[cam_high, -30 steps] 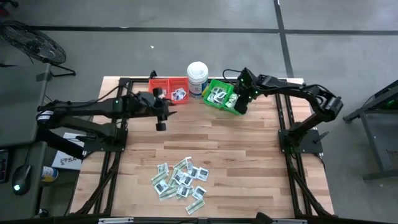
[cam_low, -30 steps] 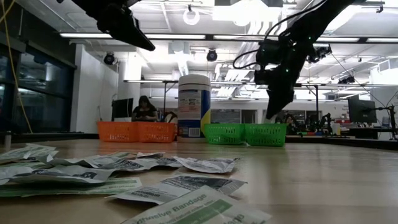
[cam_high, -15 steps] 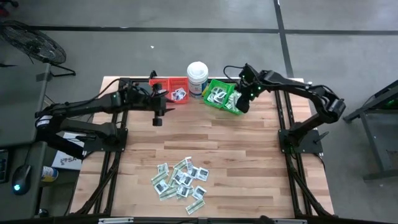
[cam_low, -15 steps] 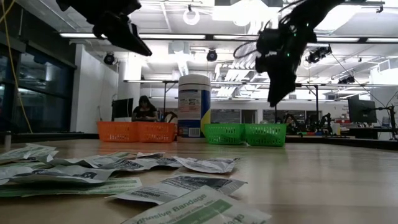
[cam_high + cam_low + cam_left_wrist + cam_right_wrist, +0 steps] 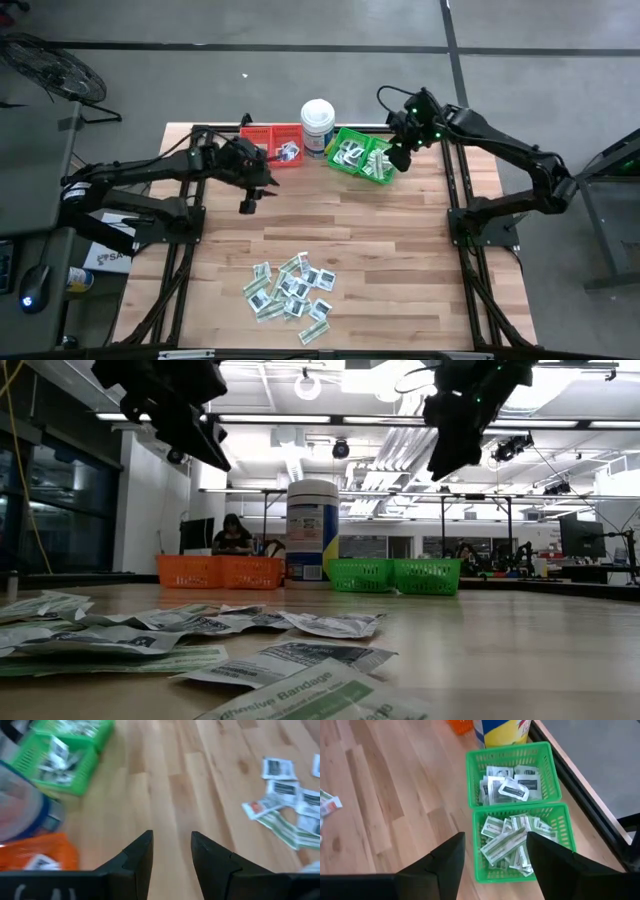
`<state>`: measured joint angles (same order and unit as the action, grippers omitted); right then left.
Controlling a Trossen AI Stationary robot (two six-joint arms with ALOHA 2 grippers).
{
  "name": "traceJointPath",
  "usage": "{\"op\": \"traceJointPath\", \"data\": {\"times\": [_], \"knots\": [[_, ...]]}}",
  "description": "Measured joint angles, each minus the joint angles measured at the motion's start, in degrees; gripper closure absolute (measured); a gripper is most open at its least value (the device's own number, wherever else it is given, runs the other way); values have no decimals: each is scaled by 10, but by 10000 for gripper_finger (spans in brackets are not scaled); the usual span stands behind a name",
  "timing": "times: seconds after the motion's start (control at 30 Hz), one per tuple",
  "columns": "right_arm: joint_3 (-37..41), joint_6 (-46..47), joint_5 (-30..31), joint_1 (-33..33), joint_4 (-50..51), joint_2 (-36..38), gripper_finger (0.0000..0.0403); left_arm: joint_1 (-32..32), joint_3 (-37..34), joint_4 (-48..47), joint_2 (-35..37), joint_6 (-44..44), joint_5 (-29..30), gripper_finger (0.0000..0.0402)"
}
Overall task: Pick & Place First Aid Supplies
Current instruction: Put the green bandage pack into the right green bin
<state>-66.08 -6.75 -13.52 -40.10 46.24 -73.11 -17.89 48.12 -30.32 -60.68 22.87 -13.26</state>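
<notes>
Both dark two-finger grippers are held empty with fingers parted, right gripper (image 5: 399, 158) above the green plastic bins (image 5: 360, 157) of packets (image 5: 507, 839), left gripper (image 5: 246, 204) at nine o'clock of them.

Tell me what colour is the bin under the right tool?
Green. The two-compartment bin holds packets, and the right wrist view shows it best.

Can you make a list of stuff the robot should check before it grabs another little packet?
1. Right gripper empty with its fingers apart above the green bins: ok.
2. Left gripper empty, fingers apart, nothing between them: ok.
3. Packets still waiting in the pile near the table's front: ok.
4. Green bins have room for more: ok.
5. White tub standing upright between the bins: ok.
6. Which packet in the pile is easiest to pinch: cannot tell.
</notes>
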Motion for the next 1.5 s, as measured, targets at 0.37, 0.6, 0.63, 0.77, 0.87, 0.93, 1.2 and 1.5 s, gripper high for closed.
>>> {"op": "traceJointPath", "data": {"times": [0.37,0.6,0.63,0.77,0.87,0.93,1.2,1.5], "knots": [[0,-15,-21,9,-1,31,198,118,0,-7,-56,-30,3,273],[0,-57,-93,42,8,35,198,203,0,35,-121,40,8,273],[0,-64,-94,48,10,35,198,215,0,44,-134,56,12,273],[1,-77,-89,65,11,35,198,252,1,95,-180,92,36,272],[1,-77,-88,73,12,35,198,263,3,131,-216,89,26,257],[1,-77,-88,78,13,35,198,267,12,144,-241,88,23,239],[3,-84,-92,88,23,35,199,289,82,135,-351,214,50,182],[3,-88,-96,88,28,35,199,304,139,121,-427,264,67,181]]}}
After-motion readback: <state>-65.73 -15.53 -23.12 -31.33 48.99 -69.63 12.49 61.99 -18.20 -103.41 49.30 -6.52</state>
